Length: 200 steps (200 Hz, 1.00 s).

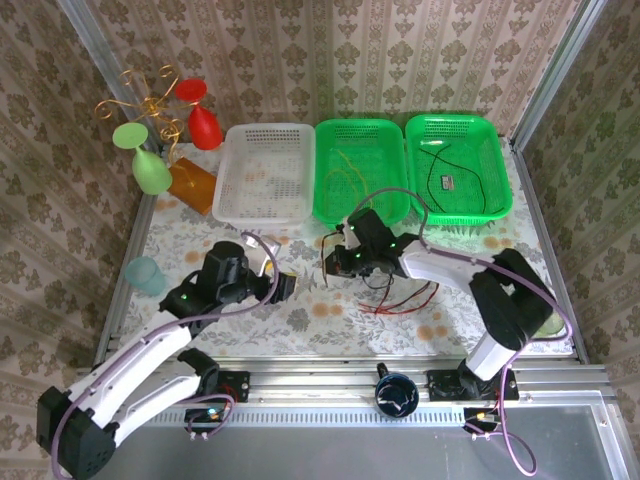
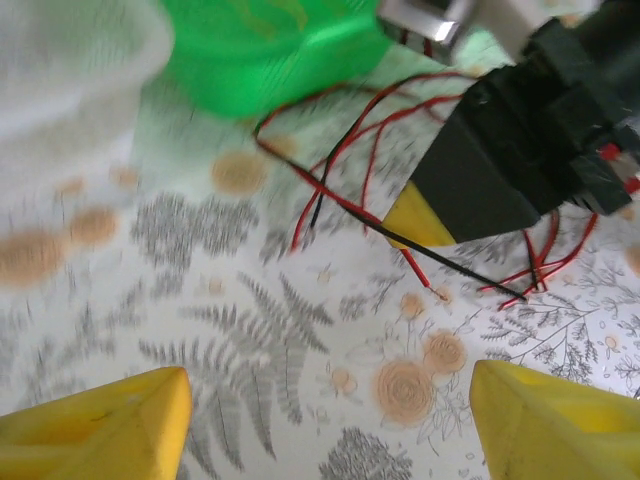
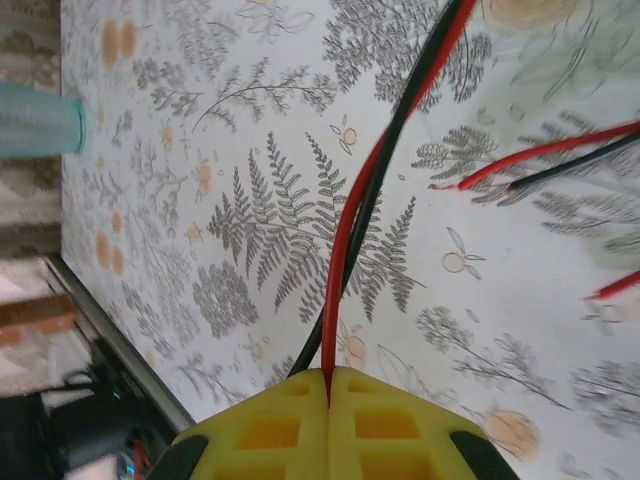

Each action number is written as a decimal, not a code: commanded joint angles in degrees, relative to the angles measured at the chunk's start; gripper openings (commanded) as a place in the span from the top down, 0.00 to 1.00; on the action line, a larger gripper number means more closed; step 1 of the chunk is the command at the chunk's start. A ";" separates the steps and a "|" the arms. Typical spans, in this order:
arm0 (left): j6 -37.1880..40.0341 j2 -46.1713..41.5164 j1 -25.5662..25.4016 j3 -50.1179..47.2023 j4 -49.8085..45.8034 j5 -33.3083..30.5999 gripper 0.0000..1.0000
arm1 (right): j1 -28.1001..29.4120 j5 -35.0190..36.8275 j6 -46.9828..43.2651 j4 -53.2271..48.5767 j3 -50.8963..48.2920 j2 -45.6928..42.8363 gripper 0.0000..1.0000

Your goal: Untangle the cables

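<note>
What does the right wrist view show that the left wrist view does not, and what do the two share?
Right wrist view: the right gripper, its yellow fingers shut on the red and black cables, and a teal cup at the left edge. Left wrist view: the left gripper standing open, with a green basket and a white basket behind. Shared: those cables lying on the fern-print tablecloth.

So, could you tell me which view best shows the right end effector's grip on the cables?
The right wrist view: the right end effector is shut on a red strand of the cables, a black one alongside, in close-up. The left wrist view shows it sideways and blurred; the top view, tiny.
</note>
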 commanded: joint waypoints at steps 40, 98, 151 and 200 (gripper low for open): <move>28.49 4.08 0.25 3.96 4.15 15.00 0.26 | 0.16 11.67 -32.57 -22.14 5.51 -12.32 1.00; 34.96 12.70 1.01 9.15 9.81 24.97 0.41 | -0.90 15.65 -51.55 -32.87 8.58 -19.38 1.00; 41.15 18.30 -0.09 8.78 22.22 30.33 0.59 | -2.39 10.45 -59.70 -41.18 15.70 -16.10 1.00; 42.77 22.92 -1.20 12.43 25.00 32.50 0.58 | -2.27 12.27 -64.83 -42.51 18.34 -15.24 1.00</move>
